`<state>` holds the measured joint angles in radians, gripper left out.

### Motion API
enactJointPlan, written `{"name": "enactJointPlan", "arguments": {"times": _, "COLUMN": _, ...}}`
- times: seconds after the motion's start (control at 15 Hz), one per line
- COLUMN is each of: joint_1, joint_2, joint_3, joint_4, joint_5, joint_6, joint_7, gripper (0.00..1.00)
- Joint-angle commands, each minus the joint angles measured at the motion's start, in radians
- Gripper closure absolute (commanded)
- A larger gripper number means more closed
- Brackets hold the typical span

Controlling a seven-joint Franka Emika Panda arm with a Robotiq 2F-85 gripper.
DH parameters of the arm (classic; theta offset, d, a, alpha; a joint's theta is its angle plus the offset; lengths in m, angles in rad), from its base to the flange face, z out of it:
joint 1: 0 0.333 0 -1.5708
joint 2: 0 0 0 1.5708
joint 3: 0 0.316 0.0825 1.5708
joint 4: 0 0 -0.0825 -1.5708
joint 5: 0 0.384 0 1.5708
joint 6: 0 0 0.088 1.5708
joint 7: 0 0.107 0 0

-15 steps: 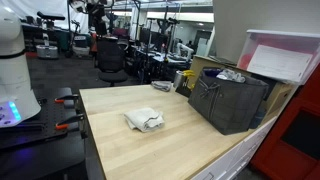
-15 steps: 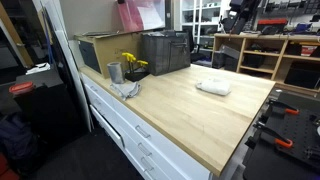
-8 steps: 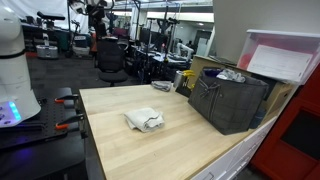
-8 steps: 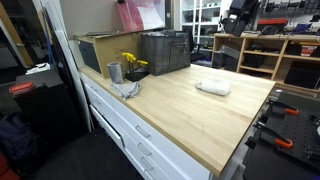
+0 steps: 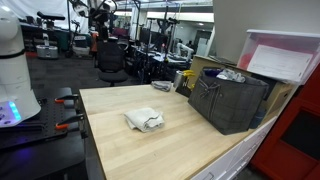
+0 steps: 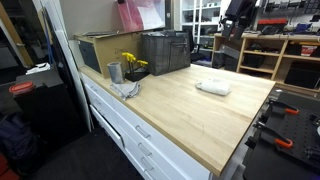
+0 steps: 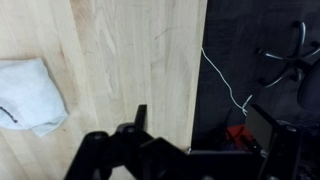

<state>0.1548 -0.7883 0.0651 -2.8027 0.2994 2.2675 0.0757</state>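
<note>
Little changes over the last second: in both exterior views the white cloth (image 5: 144,120) lies crumpled in the same spot near the middle of the tabletop (image 5: 120,155), and the dark crate (image 5: 228,100) at the far side, with the metal cup (image 6: 114,72) and yellow flowers (image 6: 132,63) beside it, has not stirred. The only visible shift is high at the top of the frames, where the arm (image 6: 237,12) sits slightly differently than it did a moment ago, well above the wood. In the wrist view the tool (image 7: 200,125) hangs with its jaws spread wide and nothing between them, over the right edge of the tabletop, where pale wood gives way to dark floor (image 7: 250,40) crossed by a white cable (image 7: 225,80). The cloth shows to the left there, well apart from the fingers (image 7: 140,115) and untouched. Judging by this, the small drift of the arm has brought no contact: the cloth is neither held nor nudged, and handling it has not begun.
</note>
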Motion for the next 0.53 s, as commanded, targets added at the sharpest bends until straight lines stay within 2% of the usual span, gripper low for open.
{"name": "enactJointPlan", "arguments": {"times": 0.0, "joint_1": -0.076, "joint_2": 0.123, "joint_3": 0.014, "joint_4": 0.029, "joint_5": -0.044, "joint_6": 0.047, "joint_7": 0.057, "gripper": 0.0}}
{"name": "enactJointPlan", "arguments": {"times": 0.2, "joint_1": -0.145, "joint_2": 0.224, "joint_3": 0.024, "joint_4": 0.059, "joint_5": -0.105, "joint_6": 0.09, "joint_7": 0.108, "gripper": 0.0}}
{"name": "enactJointPlan", "arguments": {"times": 0.47, "joint_1": -0.276, "joint_2": 0.378, "joint_3": 0.018, "joint_4": 0.102, "joint_5": -0.254, "joint_6": 0.139, "joint_7": 0.216, "gripper": 0.0}}
